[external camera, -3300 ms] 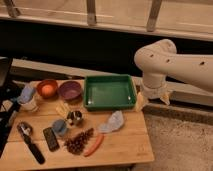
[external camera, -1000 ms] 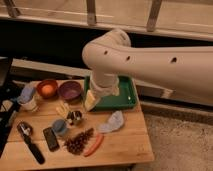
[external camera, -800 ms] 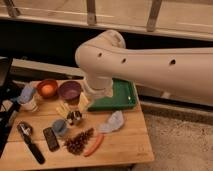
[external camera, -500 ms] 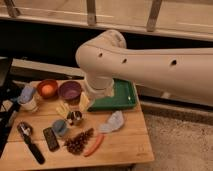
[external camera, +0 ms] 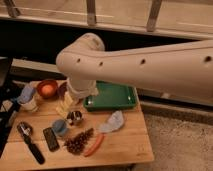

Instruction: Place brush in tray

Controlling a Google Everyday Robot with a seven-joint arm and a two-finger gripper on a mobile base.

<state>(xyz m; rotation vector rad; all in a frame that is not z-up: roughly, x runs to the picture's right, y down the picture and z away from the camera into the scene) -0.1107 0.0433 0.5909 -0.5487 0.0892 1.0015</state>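
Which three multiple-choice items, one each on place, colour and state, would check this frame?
1. The gripper is: A. over the table, left of the tray; B. right of the tray; C. over the floor.
2. The tray is: A. orange; B. green; C. purple.
3. The brush: A. lies in the tray; B. lies on the table; C. hangs from the gripper.
A, it hangs beside the tray's left end; B, its rim and floor are green; B, it lies flat on the wood.
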